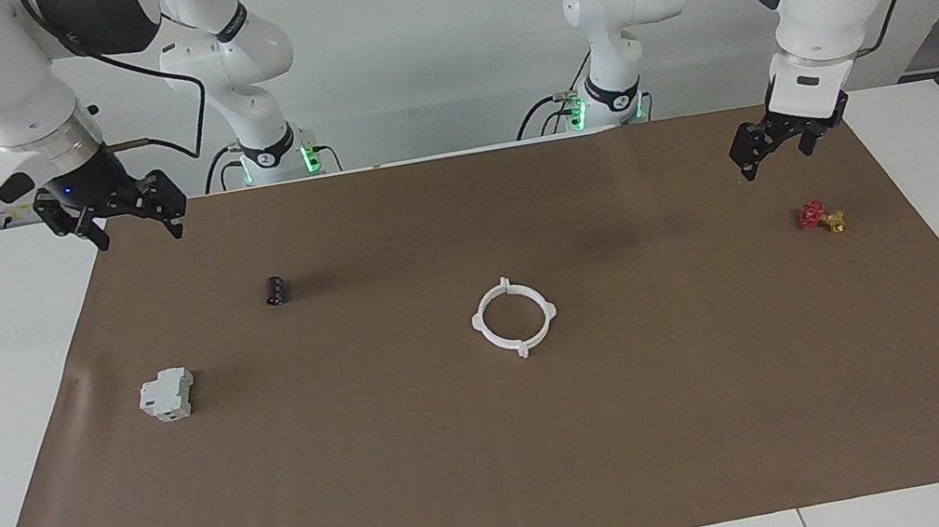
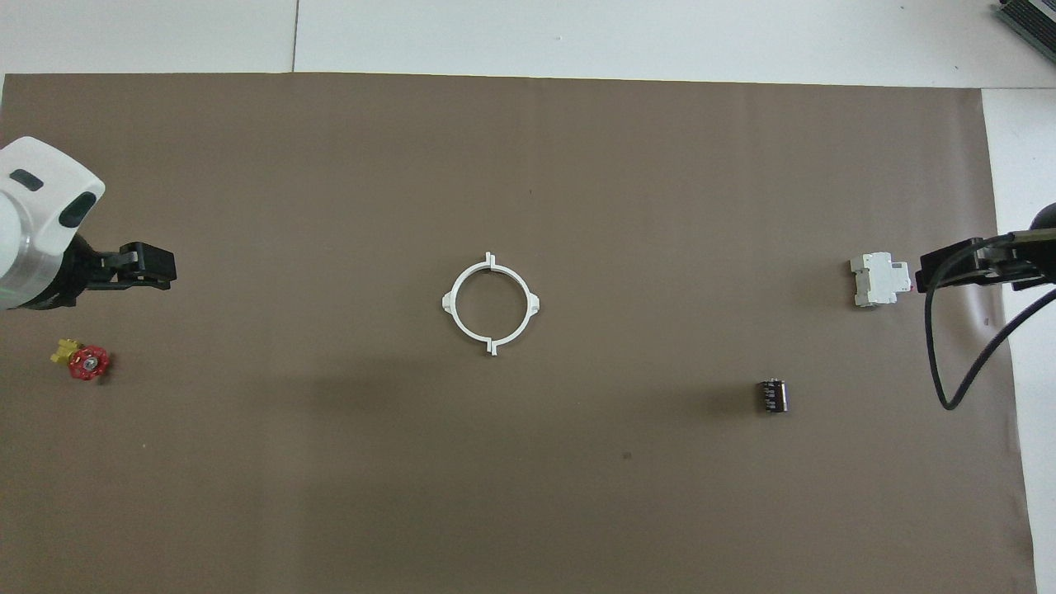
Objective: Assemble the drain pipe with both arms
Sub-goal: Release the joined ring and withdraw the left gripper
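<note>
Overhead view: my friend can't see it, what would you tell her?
A white ring lies mid-mat, both claws away from it. Left claw hangs up and to the right of the red valve; right claw just to the right of the grey block.

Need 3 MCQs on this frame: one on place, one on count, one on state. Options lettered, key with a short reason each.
1. Where does the drain pipe lie?
A. mid-mat
B. on the grey block
C. in the left gripper

2. How many loose things lie on the brown mat?
A. two
B. four
C. six

3. What state are the pipe's two arcs in?
A. far apart
B. stacked
C. closed into a ring

Key: 1 A, it rests alone at the mat's centre, with the left gripper and right gripper both raised away from it. 2 B: pipe, grey block, dark cylinder, red-and-yellow valve. 3 C, the arcs meet at their tabs.
</note>
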`<state>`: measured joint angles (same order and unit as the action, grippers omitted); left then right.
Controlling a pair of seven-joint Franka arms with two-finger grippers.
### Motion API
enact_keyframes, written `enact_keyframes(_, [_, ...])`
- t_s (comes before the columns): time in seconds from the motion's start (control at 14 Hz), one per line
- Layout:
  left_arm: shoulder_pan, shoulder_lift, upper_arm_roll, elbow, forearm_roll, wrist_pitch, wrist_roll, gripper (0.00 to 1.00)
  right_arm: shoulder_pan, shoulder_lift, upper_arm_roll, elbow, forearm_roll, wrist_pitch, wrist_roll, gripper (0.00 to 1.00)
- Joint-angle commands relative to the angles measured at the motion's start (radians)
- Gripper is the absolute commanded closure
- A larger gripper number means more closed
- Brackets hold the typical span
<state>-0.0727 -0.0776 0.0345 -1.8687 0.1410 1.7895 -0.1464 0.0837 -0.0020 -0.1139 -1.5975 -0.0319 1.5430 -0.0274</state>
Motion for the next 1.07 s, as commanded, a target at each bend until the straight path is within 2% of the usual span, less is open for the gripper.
enact_keyframes(0.0, [0.066, -0.022, -0.015, -0.049, -0.004, 0.024, 0.140, 0.00, -0.005, -0.001, 0.003, 0.001, 0.017, 0.005, 0.011, 0.00])
enact_keyframes(0.21, [0.083, -0.027, -0.015, -0.040, -0.014, 0.014, 0.185, 0.00, -0.007, -0.001, 0.003, 0.001, 0.018, 0.005, 0.011, 0.00])
enact_keyframes(0.57, [0.073, -0.028, -0.021, 0.060, -0.026, -0.087, 0.191, 0.00, -0.007, -0.001, 0.003, 0.001, 0.017, 0.005, 0.011, 0.00])
enact_keyframes(0.86, [0.070, -0.028, -0.033, 0.089, -0.026, -0.117, 0.191, 0.00, -0.005, -0.001, 0.003, 0.001, 0.017, 0.005, 0.011, 0.00])
enact_keyframes(1.0, [0.048, -0.021, -0.033, 0.164, -0.026, -0.189, 0.192, 0.00, -0.005, -0.001, 0.003, 0.001, 0.017, 0.005, 0.011, 0.00])
